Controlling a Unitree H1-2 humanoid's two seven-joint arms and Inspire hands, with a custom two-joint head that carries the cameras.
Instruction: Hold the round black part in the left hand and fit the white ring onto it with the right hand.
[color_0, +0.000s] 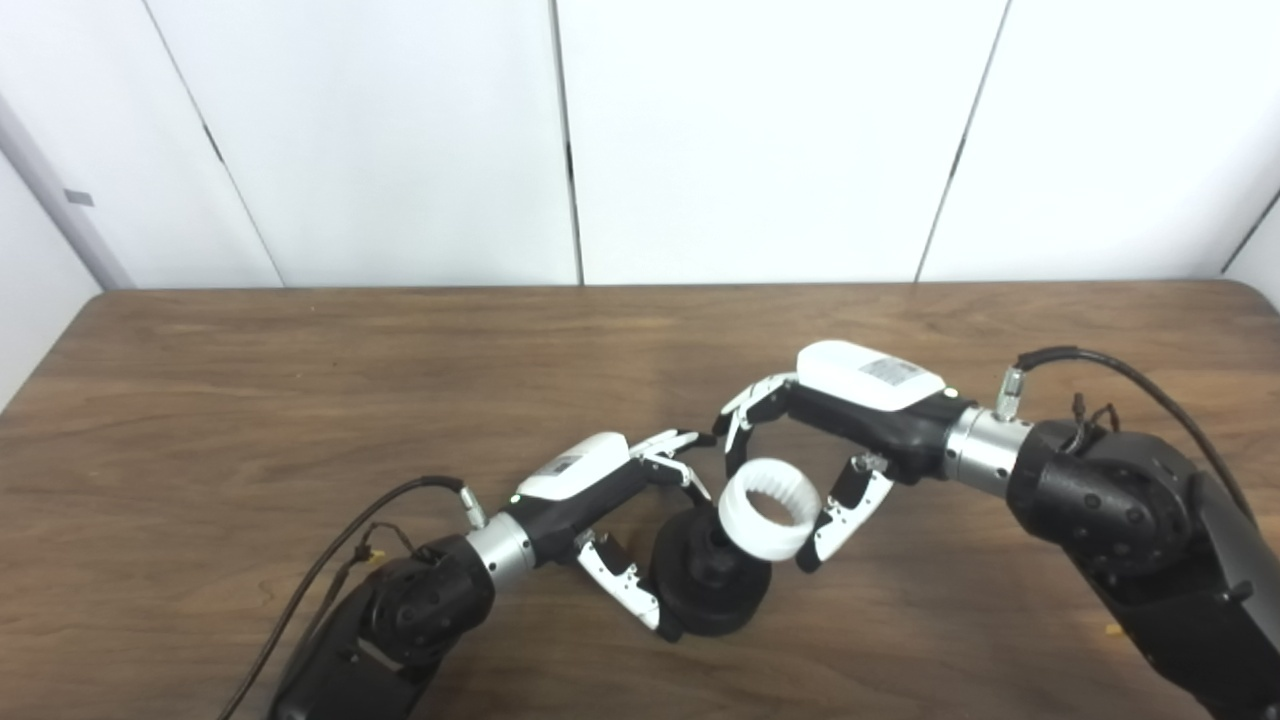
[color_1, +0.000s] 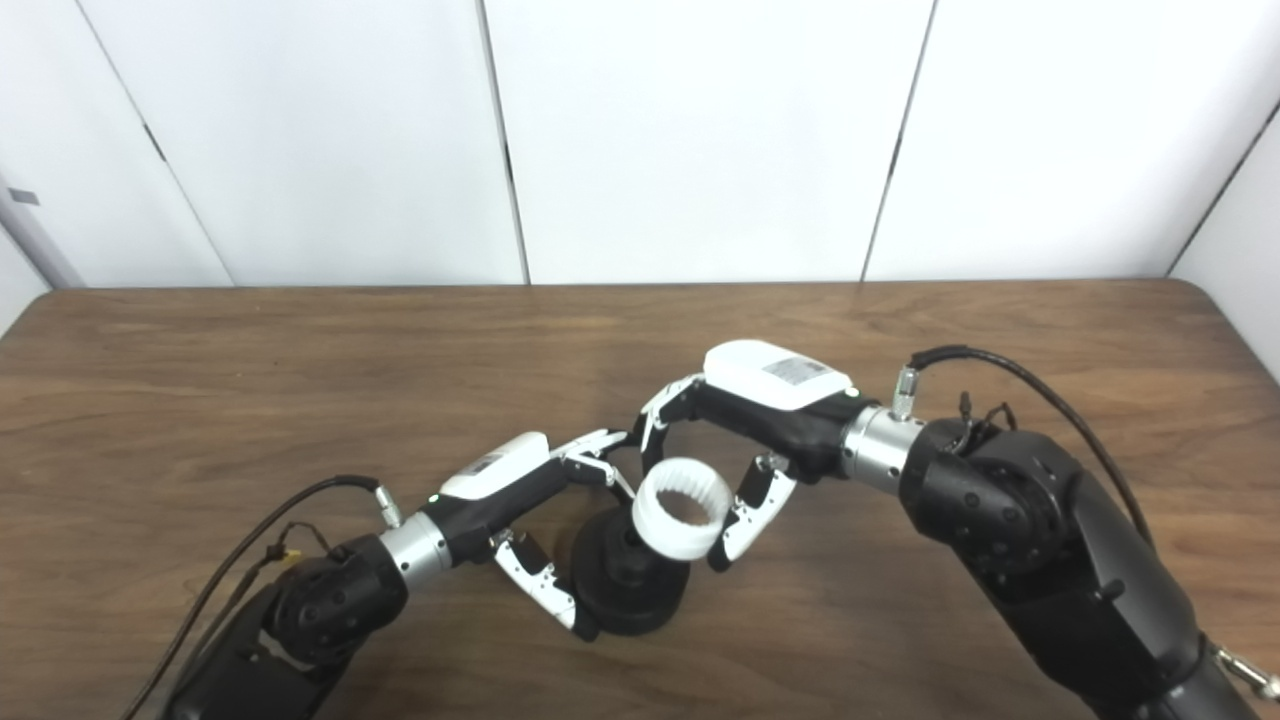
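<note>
Pinching white ring (color_0: 768, 507) in right hand (color_0: 850, 420) | left hand (color_0: 610, 505) grips black part (color_0: 712, 590) | ring near part's hub

The white ring (color_0: 768, 507) covers the upper right of the round black part (color_0: 708, 588), so whether the two touch cannot be told. Left of the ring, the left hand (color_0: 620, 500) fingertips are visible. Both arms are cut off by the bottom edge, below the ring.
</note>
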